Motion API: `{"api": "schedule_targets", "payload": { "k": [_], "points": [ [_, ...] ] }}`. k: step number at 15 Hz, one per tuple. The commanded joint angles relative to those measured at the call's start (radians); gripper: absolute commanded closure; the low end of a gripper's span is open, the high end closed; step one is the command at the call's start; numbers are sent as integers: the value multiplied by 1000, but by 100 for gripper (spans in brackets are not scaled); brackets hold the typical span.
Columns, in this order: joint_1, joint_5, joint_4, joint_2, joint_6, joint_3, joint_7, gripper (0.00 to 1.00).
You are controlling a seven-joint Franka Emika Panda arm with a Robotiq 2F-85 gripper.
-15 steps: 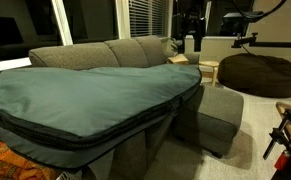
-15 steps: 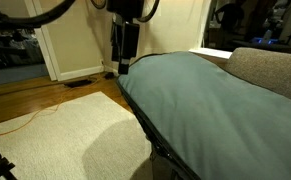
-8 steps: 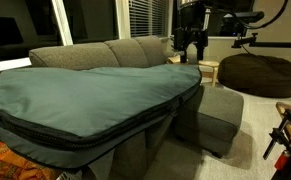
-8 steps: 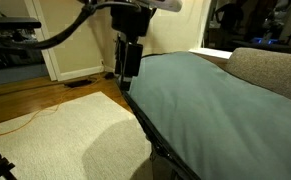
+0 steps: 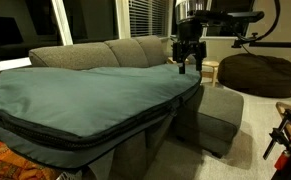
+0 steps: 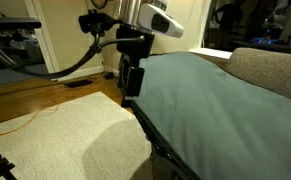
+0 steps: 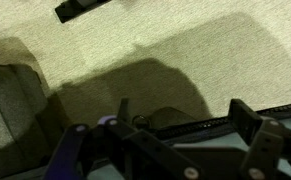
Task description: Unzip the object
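The object is a very large flat teal-grey padded bag (image 5: 85, 95) lying across the sofa, also seen in an exterior view (image 6: 205, 100). A dark zipper band (image 7: 200, 122) runs around its edge. My gripper (image 5: 188, 64) hangs at the bag's narrow rounded end, fingers pointing down, close above the edge (image 6: 132, 86). In the wrist view the gripper (image 7: 185, 115) is open. Its two fingers stand wide apart along the zipper band, and nothing is held. A small ring-like part (image 7: 138, 118) sits by the left finger; I cannot tell if it is the pull.
The grey sofa (image 5: 125, 50) lies under the bag, with its ottoman (image 5: 220, 115) beside it. A dark brown beanbag (image 5: 260, 72) sits behind. A cream rug (image 6: 75, 135) and wooden floor (image 6: 25, 100) with a cable lie below the bag's end.
The gripper has come down from above toward the bag's narrow end and now sits at its edge. The bag has not moved.
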Motion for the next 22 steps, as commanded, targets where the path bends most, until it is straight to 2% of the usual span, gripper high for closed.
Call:
{"api": "schedule_targets", "payload": {
  "k": [1, 10, 19, 22],
  "points": [
    [0, 0, 2, 2, -2, 0, 0, 0],
    [9, 1, 10, 35, 13, 12, -4, 0],
    [-11, 4, 111, 196, -2, -7, -4, 0],
    [-34, 25, 149, 244, -20, -11, -43, 0]
  ]
}}
